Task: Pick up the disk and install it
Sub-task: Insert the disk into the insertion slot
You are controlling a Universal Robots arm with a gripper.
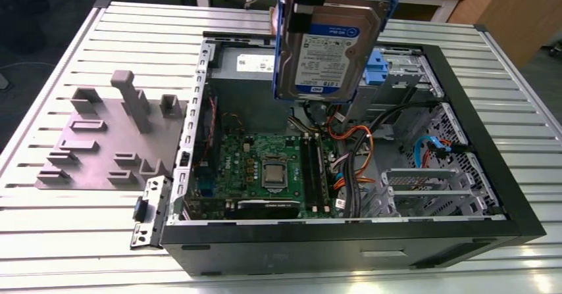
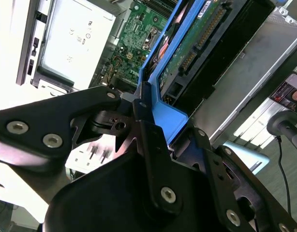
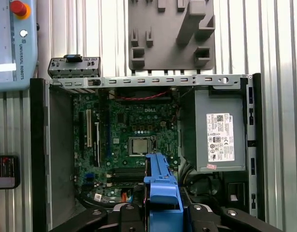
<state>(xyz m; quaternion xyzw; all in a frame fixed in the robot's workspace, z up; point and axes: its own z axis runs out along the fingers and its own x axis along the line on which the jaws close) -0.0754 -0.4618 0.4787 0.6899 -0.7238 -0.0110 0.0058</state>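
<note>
The disk hangs upright above the back of the open computer case. Its white-and-blue label faces the exterior camera, and blue rails run down its sides. My gripper is shut on the disk's top end from above. In the second wrist view the gripper clamps the blue rail, and the disk's green circuit-board side and connector show. In the first wrist view the blue rail of the disk sits between the black fingers, over the motherboard.
The case lies on its side on a slatted metal table. Inside are a grey power supply box, orange cables and a blue-latched drive bay. A grey fixture plate lies at the exterior view's left. A loose metal bracket rests by the case.
</note>
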